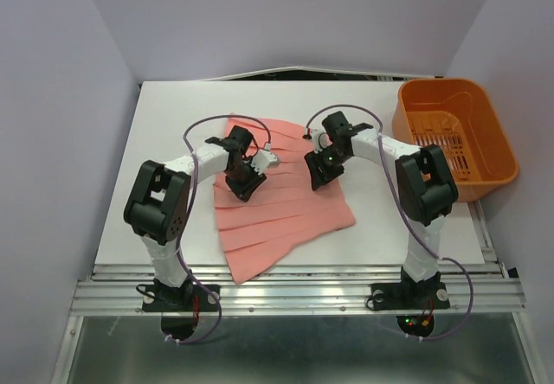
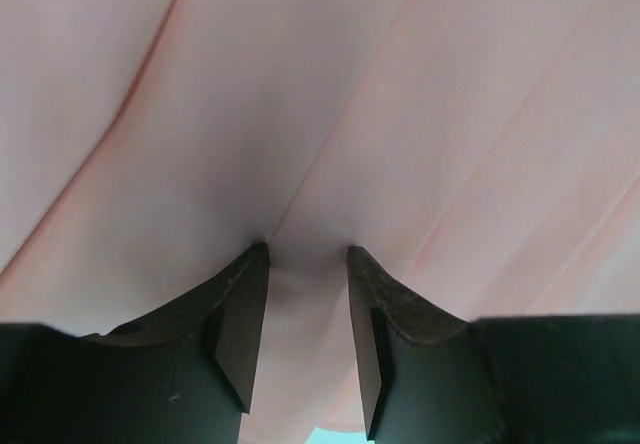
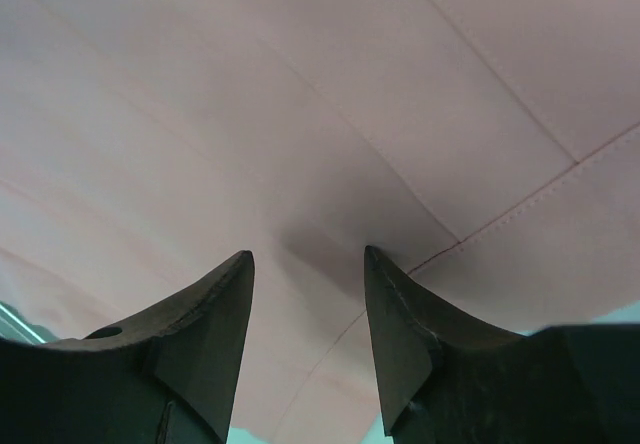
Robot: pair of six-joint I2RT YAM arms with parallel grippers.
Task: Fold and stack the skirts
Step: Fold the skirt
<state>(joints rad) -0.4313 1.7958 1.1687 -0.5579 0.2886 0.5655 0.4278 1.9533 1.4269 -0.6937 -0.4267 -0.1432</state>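
A salmon-pink pleated skirt point(image 1: 286, 211) lies spread flat in the middle of the white table point(image 1: 173, 116), its wide hem toward the left. My left gripper point(image 1: 243, 185) presses down on the skirt's left part. Its jaws are open, tips touching the fabric point(image 2: 420, 114). My right gripper point(image 1: 319, 175) presses down on the skirt's upper right part. Its jaws are open, tips on the fabric point(image 3: 300, 94) beside a stitched seam. Neither gripper holds cloth.
An orange plastic basket point(image 1: 459, 133) stands at the right edge of the table. Grey walls close in the left, right and back. A metal rail point(image 1: 294, 293) runs along the near edge with both arm bases.
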